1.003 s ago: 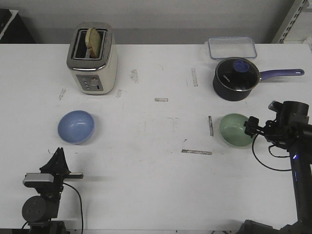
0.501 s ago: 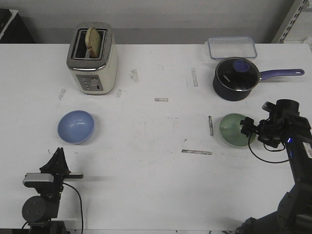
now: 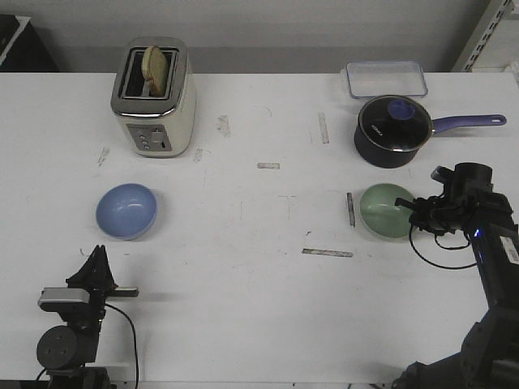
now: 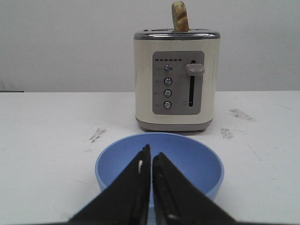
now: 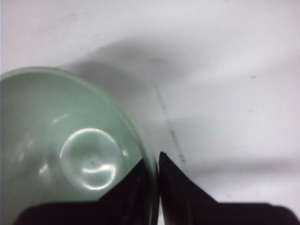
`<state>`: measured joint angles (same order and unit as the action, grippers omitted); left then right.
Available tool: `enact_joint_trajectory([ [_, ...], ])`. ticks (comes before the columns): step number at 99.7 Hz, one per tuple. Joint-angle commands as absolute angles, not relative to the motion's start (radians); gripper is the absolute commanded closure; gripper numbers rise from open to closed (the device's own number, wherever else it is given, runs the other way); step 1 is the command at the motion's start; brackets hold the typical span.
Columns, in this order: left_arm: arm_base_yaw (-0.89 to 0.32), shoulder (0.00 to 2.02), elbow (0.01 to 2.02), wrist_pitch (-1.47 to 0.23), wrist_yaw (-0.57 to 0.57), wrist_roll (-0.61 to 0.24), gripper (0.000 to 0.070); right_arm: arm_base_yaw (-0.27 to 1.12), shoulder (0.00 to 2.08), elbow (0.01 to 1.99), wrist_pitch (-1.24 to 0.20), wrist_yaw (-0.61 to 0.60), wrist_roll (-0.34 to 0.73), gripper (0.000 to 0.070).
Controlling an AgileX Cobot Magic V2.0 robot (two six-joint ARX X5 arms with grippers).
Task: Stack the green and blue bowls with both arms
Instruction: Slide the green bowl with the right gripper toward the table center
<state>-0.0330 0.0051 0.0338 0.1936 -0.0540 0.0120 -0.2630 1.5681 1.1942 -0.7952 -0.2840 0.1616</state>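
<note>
The pale mint green glossy bowl (image 3: pixel 388 211) is seen on the right part of the white scuffed table (image 3: pixel 259 267), nearly upright so that its opening faces up. Its right rim is pinched between the nearly closed fingers of the black right gripper (image 3: pixel 415 211); in the right wrist view the rim of this bowl (image 5: pixel 70 150) runs between the two dark fingers of that gripper (image 5: pixel 157 161), one inside and one outside.

The light periwinkle blue glossy bowl (image 3: pixel 126 211) sits upright on the left part of the table, well apart from the green one. The black left gripper (image 3: pixel 97 271) is held near the table's front edge, in front of the blue bowl and apart from it. In the left wrist view its fingers (image 4: pixel 140 178) are pressed almost together with nothing between them, and they cover part of the blue bowl (image 4: pixel 187 161).

Behind the blue bowl a cream and silver toaster (image 3: pixel 153 97) stands with a slice of bread (image 3: pixel 155 70) upright in its slot. Behind the green bowl a dark blue long-handled saucepan with a glass lid (image 3: pixel 392 130) is placed, and behind that a clear rectangular plastic container (image 3: pixel 386 79). Strips of grey tape (image 3: pixel 328 253) are stuck to the table between the bowls.

The right arm's base is cut off by the lower frame edge, and the right fingertips are hard to make out in the front view.
</note>
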Motion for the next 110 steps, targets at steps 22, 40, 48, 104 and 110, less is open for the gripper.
enact_joint_trajectory([
  [22, -0.031, 0.003, 0.013, 0.208, -0.053, 0.012, 0.0699, -0.036, 1.493, 1.212, -0.73, -0.286, 0.28, 0.07],
  [40, -0.031, 0.003, 0.013, 0.207, -0.052, 0.012, 0.0699, 0.192, 1.505, 1.212, -0.664, -0.277, 0.402, 0.07],
  [48, -0.031, 0.003, 0.013, 0.208, -0.052, 0.012, 0.0699, 0.284, 1.516, 1.212, -0.624, -0.25, 0.467, 0.07],
  [104, -0.031, 0.003, 0.013, 0.208, -0.053, 0.012, 0.0699, 0.512, 1.658, 1.212, -0.567, -0.183, 0.602, 0.07],
  [110, -0.031, 0.003, 0.013, 0.207, -0.052, 0.012, 0.0699, 0.512, 1.658, 1.212, -0.562, -0.183, 0.602, 0.0699],
])
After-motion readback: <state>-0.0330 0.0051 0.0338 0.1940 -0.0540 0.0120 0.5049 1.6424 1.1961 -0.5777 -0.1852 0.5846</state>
